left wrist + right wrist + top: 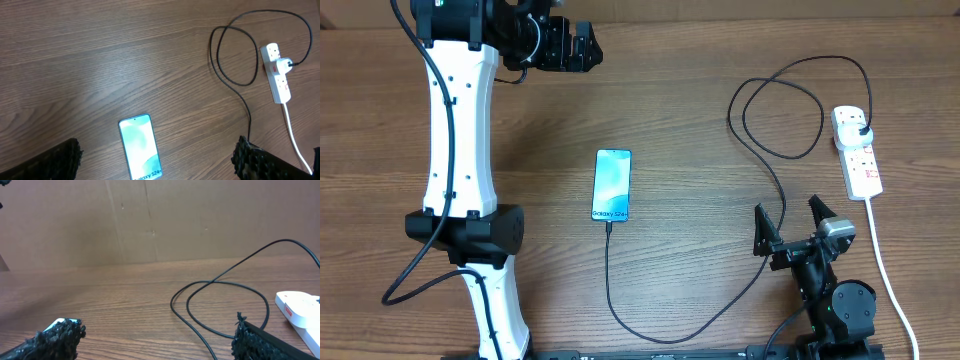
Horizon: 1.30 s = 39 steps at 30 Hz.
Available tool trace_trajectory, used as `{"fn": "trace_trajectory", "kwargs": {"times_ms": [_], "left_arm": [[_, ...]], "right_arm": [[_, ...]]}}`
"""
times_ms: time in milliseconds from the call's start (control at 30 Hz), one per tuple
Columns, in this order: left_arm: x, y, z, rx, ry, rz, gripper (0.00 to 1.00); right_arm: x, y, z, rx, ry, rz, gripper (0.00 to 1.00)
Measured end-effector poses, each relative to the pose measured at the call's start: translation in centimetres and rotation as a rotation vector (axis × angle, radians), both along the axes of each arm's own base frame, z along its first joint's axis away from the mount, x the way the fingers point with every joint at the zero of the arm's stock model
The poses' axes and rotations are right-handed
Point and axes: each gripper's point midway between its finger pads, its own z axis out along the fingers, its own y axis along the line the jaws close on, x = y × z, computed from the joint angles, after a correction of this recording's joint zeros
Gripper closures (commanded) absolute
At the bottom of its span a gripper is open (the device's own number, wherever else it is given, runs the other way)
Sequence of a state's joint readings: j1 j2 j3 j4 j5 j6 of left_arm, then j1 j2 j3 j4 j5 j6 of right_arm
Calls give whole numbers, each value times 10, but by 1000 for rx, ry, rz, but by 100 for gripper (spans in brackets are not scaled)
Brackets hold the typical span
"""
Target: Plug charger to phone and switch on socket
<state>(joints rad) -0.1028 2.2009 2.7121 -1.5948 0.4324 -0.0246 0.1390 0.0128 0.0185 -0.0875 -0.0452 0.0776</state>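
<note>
— Phone (612, 185), where is it?
— Middle of the table (700, 130), screen lit. The charger (608, 265) meets its six o'clock end; the white plug sits in the socket (857, 150), off at three o'clock.
— And the pincers?
— Left gripper (572, 45), eleven o'clock from the phone: spread, empty. Right gripper (785, 207), four o'clock: spread, empty, cable just beside it.

surface: wood-grain table (680, 90) — brown | backdrop: plain tan board wall (200, 220), vertical seam | light: even
</note>
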Motion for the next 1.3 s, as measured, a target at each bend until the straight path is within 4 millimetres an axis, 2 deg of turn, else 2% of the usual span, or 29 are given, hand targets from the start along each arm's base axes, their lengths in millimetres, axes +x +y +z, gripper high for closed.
{"fn": "trace_trajectory", "kwargs": {"times_ms": [100, 200, 433, 533, 767, 1100, 1300], "left_arm": [[-4, 0, 5, -1, -9, 0, 0], [-17, 2, 17, -2, -19, 0, 0], [-65, 6, 49, -5, -47, -2, 0], [-89, 0, 57, -6, -52, -24, 0], [-146, -18, 56, -4, -21, -101, 0], [-211, -6, 54, -4, -23, -105, 0], [-246, 3, 42, 8, -23, -99, 0]], "right_arm": [[0, 0, 0, 0, 0, 0, 0], [0, 0, 0, 0, 0, 0, 0], [0, 0, 0, 0, -1, 0, 0], [0, 0, 0, 0, -1, 0, 0], [0, 0, 0, 0, -1, 0, 0], [0, 0, 0, 0, -2, 0, 0], [0, 0, 0, 1, -1, 1, 0]]}}
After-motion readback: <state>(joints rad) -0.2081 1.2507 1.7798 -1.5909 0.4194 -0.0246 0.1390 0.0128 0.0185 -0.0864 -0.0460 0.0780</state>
